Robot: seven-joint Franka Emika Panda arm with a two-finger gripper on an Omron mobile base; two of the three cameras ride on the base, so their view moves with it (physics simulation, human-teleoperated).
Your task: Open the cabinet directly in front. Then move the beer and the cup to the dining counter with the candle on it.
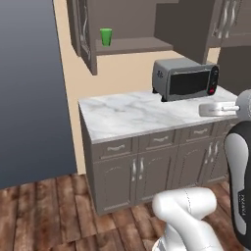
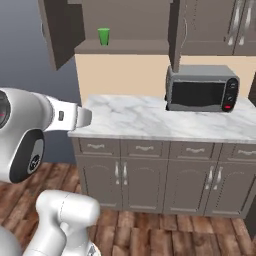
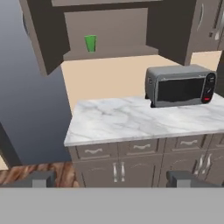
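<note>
Kitchen corner, wood plank floor (image 2: 150, 235), beige wall behind a marble worktop (image 1: 132, 115) on grey-brown drawer and door units (image 2: 145, 175). Wall cabinet (image 3: 105, 30) above the worktop stands open: both doors swung out, left door (image 2: 55, 35) at about 10 o'clock in the right base view, right door (image 2: 175, 35) edge-on above the microwave. Cup (image 1: 106, 37), green, upright on the cabinet's lower shelf (image 1: 132, 46), toward the shelf's left end, at roughly 11 o'clock in the left base view and 11 o'clock in the hand view; nothing touching it. The rest of the visible shelf is bare wood tone. Microwave (image 2: 201, 87), grey with dark door and red button, sits on the worktop at its back right, at about 2 o'clock in the hand view, below the cabinet's right door. Further closed cabinet doors (image 2: 235, 25) with long silver handles to the right. Large plain grey panel (image 1: 27, 88) fills the left, 9 o'clock side, of the left base view. Arm is raised in front of the worktop, well apart from the cabinet. Gripper (image 3: 111, 178): the two dark fingertips (image 3: 41, 178) sit far apart at 6 o'clock in the hand view, jaws spread wide, nothing between them, nothing held. Worktop surface otherwise bare in front of the microwave.
</note>
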